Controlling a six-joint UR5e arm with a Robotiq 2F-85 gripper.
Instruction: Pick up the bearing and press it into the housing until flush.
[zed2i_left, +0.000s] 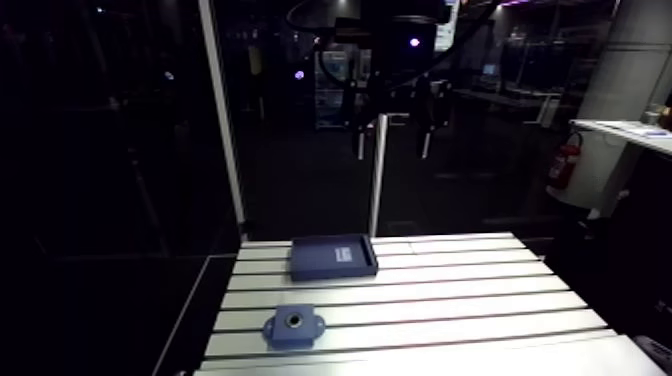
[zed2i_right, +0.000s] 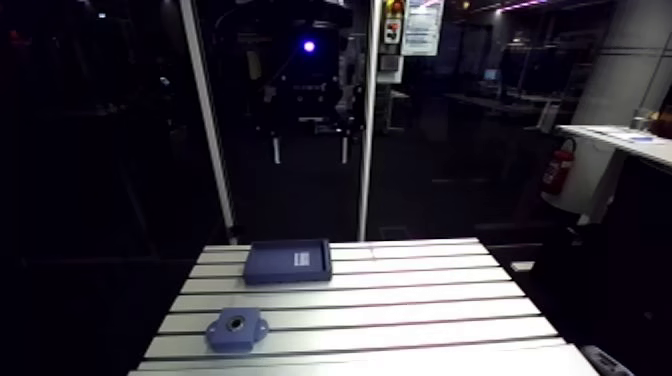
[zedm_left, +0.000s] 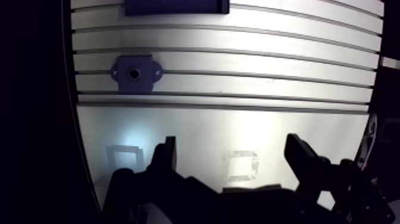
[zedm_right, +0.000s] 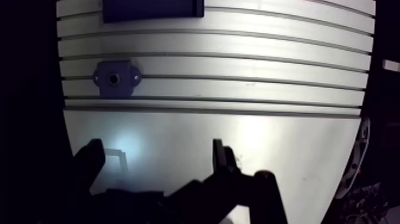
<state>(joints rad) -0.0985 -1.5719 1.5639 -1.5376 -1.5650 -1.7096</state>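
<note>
A blue flanged housing (zed2i_left: 295, 325) with a dark round bore lies near the table's front left; the wrist view has this housing (zedm_left: 136, 73) well ahead of the fingers and off to one side. My gripper (zed2i_left: 392, 140) hangs high above the table's front part. Its gripper (zedm_left: 233, 158) fingers stand wide open with only bare table between them. I cannot make out a bearing on its own in any view.
A flat dark-blue tray (zed2i_left: 333, 257) lies behind the housing near the back of the slotted table (zed2i_left: 480, 290). Two taped square outlines (zedm_left: 241, 164) mark the smooth plate under the gripper. White upright posts (zed2i_left: 378, 180) stand at the back edge.
</note>
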